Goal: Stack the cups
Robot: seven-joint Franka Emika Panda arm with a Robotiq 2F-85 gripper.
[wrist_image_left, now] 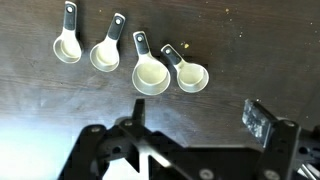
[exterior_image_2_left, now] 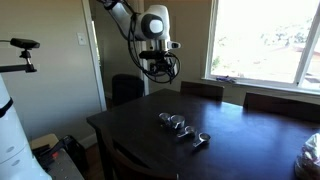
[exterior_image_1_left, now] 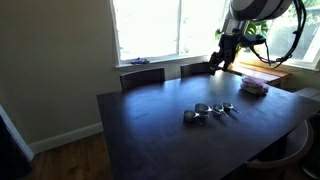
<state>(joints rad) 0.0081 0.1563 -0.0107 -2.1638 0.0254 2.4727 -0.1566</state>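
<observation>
Several small silver metal cups with short dark handles lie in a row on the dark table. In the wrist view they are side by side: one at the left (wrist_image_left: 67,46), one beside it (wrist_image_left: 105,54), a larger one (wrist_image_left: 151,75) and one at the right (wrist_image_left: 191,76). They show as a small cluster in both exterior views (exterior_image_1_left: 210,111) (exterior_image_2_left: 182,127). My gripper (wrist_image_left: 185,125) is open and empty, held high above the table and the cups (exterior_image_1_left: 226,52) (exterior_image_2_left: 156,62).
The dark wooden table (exterior_image_1_left: 150,125) has chairs (exterior_image_1_left: 142,77) on its window side. A pinkish plastic bag with something in it (exterior_image_1_left: 254,86) lies near the table's far corner. A camera on a stand (exterior_image_2_left: 22,46) is by the wall.
</observation>
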